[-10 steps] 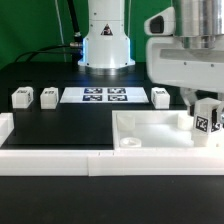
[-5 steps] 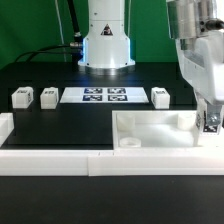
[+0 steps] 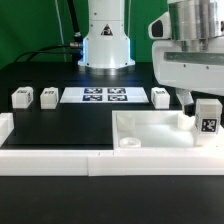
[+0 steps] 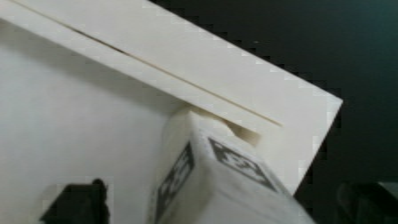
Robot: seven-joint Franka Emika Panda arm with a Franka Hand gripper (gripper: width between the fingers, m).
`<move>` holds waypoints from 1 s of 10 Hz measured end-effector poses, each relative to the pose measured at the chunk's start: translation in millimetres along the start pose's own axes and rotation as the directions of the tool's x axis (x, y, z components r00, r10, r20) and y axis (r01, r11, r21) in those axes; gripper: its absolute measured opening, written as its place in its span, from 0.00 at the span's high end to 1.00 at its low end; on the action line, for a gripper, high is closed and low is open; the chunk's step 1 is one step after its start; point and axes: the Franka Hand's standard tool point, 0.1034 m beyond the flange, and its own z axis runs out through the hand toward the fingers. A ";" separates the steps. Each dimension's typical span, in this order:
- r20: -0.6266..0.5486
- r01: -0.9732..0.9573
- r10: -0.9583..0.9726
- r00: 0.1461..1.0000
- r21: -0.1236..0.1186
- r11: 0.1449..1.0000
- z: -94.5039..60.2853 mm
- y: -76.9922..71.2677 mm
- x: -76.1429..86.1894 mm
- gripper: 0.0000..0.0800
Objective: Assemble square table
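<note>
Leg: your jaws straddle one tagged leg, upright over the table top's corner on the exterior view's right, lined up for its socket.
Jaws: slack.
Spare legs: on the counter.

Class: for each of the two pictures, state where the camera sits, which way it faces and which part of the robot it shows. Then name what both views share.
Exterior view: off the arm, across the table from the arm's base, facing it; shows the base and the gripper.
Wrist view: on the wrist, looking down past the gripper at a corner of the tabletop; both dark fingertips show.
Shared: the tagged leg at that corner of the tabletop.
</note>
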 end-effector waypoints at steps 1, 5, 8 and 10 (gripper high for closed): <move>-0.001 0.093 -0.093 0.996 -0.001 0.996 0.0 0.1 0.3 0.19; -0.016 0.692 -0.694 0.720 -0.064 0.719 -5.3 -6.2 2.1 0.19; -0.016 0.659 -0.661 0.750 -0.065 0.749 -4.5 -5.0 1.9 0.52; -0.022 0.581 -0.583 0.812 -0.065 0.811 -4.1 -3.3 3.7 0.64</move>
